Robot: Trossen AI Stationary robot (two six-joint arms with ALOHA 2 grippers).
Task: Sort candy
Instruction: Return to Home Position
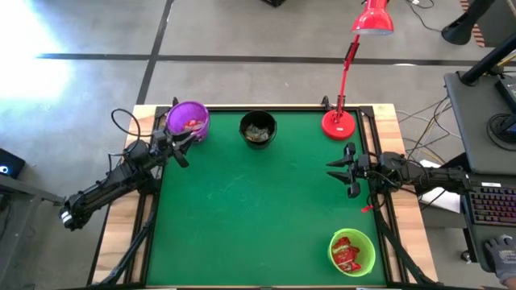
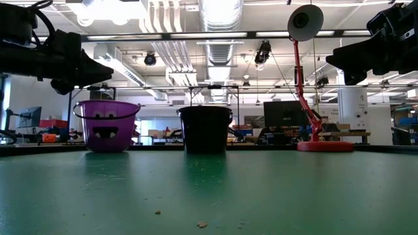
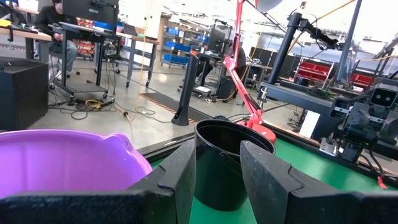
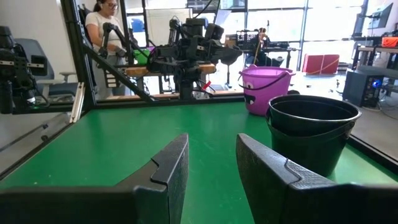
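green table (image 1: 258, 213), candy (image 1: 347, 256) in bowls (image 1: 243, 129), away from spread fingers (image 4: 166, 171)

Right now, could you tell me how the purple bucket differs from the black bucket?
The purple bucket bears a printed face; the black bucket is plain. The purple bucket holds red-wrapped candy; the black bucket holds greenish candy. The purple bucket stands at a corner of the table, beside the left gripper; the black bucket stands nearer that edge's middle. Both stand upright and look alike in size.
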